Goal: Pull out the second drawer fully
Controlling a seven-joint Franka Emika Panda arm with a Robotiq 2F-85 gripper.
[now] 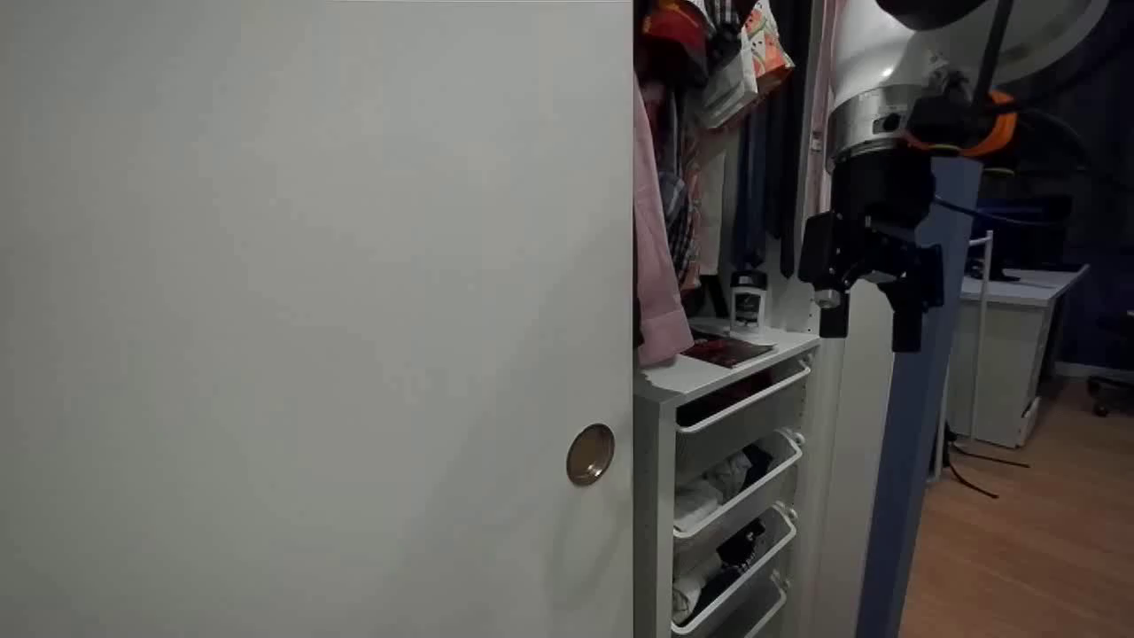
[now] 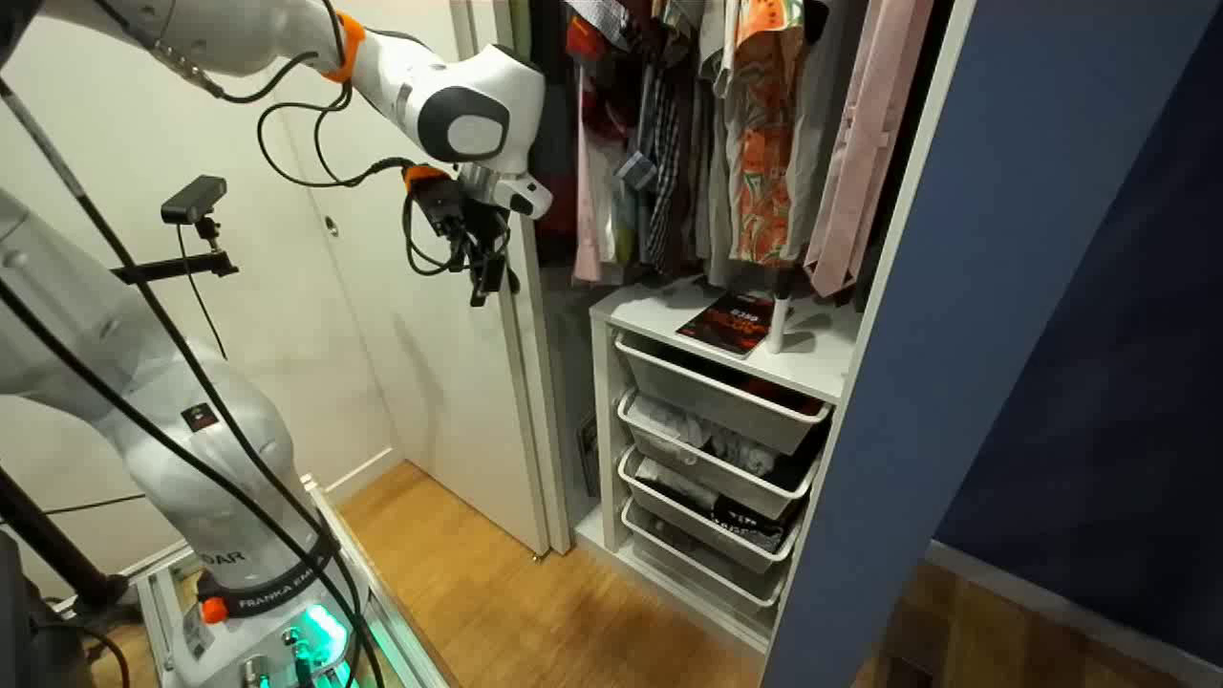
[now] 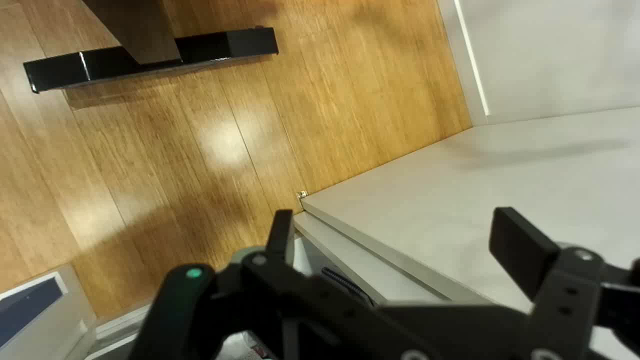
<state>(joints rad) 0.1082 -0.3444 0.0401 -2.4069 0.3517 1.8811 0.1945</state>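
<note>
White second drawer (image 1: 739, 498) sat directly under the top drawer (image 1: 744, 401) in the closet unit (image 1: 654, 514), light and dark cloth (image 1: 698, 501) inside; in an exterior view it lay at 7 o'clock from the gripper (image 1: 870, 335), well apart. Wrist view: fingers (image 3: 281, 237) stood wide apart, wooden floor (image 3: 240, 130) at 10 o'clock from them. Dark printed booklet (image 2: 728, 323) lay on the unit's top; in an exterior view, hanging clothes (image 2: 712, 210) showed at 12 o'clock from it.

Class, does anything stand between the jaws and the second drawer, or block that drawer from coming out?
Nothing visible does. The gripper, jaws open, hangs higher than and apart from the second drawer. The sliding door ends beside that drawer, not across it; the top drawer above leaves its front uncovered.
</note>
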